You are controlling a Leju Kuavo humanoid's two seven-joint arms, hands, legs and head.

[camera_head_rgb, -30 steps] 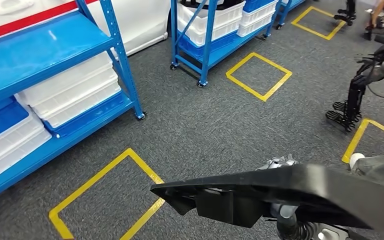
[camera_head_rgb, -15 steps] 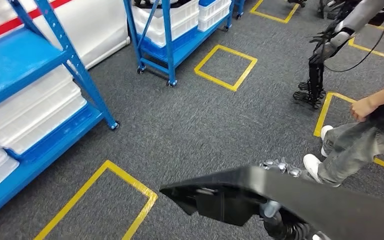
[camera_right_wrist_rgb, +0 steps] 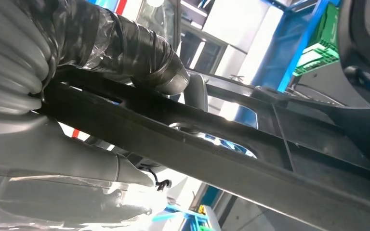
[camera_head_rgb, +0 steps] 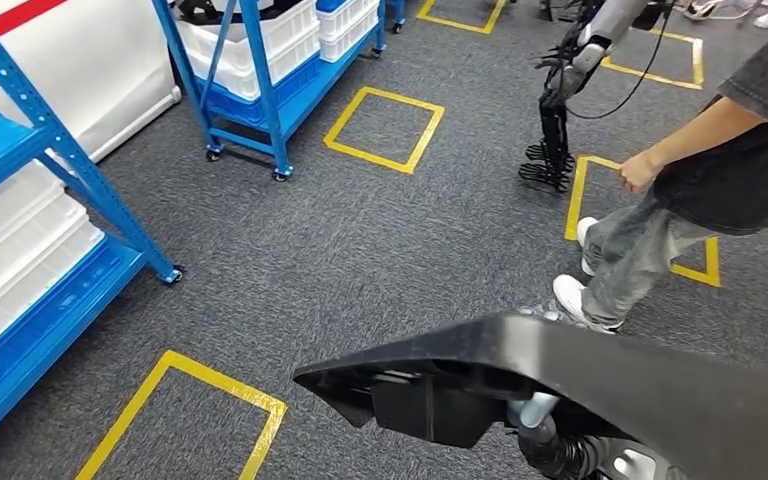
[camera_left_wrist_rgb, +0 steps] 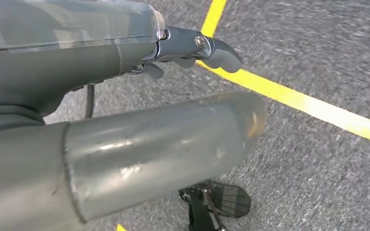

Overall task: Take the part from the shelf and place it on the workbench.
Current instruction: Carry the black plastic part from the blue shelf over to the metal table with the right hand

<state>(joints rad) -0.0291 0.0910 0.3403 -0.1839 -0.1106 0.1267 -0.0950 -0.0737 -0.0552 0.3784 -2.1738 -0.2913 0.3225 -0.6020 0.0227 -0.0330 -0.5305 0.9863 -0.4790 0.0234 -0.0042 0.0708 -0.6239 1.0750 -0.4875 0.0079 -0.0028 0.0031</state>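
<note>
Black part [camera_head_rgb: 600, 385] held low at 5 o'clock in head view, pointed end toward 9 o'clock, above the grey carpet [camera_head_rgb: 400, 250]. Right hand [camera_right_wrist_rgb: 101, 72] grasps it: thumb over the part's rib, fingers [camera_right_wrist_rgb: 125, 175] beneath. Left hand [camera_left_wrist_rgb: 125, 110] hangs over the carpet, its fingers apart and holding nothing. Blue shelf [camera_head_rgb: 50, 200] at 9 o'clock. A person [camera_head_rgb: 690, 190] stands at 2 o'clock

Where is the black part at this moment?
In the head view the black part spans the lower right, carried above the grey carpet, near a person's white shoes. The right wrist view shows the right hand gripping it.
</note>
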